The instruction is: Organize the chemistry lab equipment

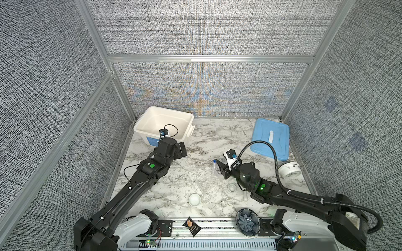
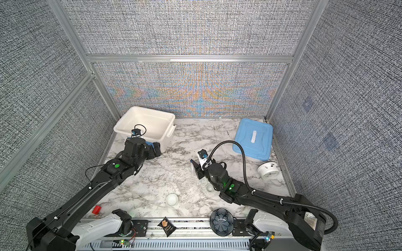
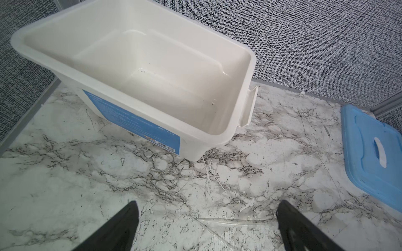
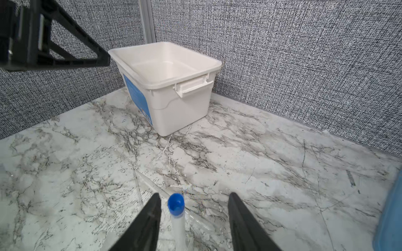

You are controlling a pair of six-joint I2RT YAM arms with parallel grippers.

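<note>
- Marble-patterned tabletop [image 1: 174, 173] set inside grey woven walls. A white bin [image 1: 156, 119] sits at the far left corner, and a blue lid [image 1: 280, 139] lies flat at the far right.
- Tube [image 4: 177, 226]: slim, with a clear-to-milky body and a bright blue cap [image 4: 176, 204]. It stands upright near the middle of the table.
- The tube's lower end sits in a clear plastic rack [image 4: 200, 219] whose outline is too faint to trace.
- Right gripper [image 4: 194, 194]: the fingers are parted, and the tube stands between them, closer to one finger than the other. A sliver of table shows on each side of the cap, so nothing is clamped.
- Left gripper [image 3: 206, 206]: the fingers are spread wide with bare tabletop between them and hold nothing. It hovers just in front of the bin, well apart from the tube.
- Two small white round dishes rest on the near half of the table. The larger dish [image 1: 194, 199] sits in the open, and the smaller dish [image 1: 232, 187] sits just beside the right arm.
</note>
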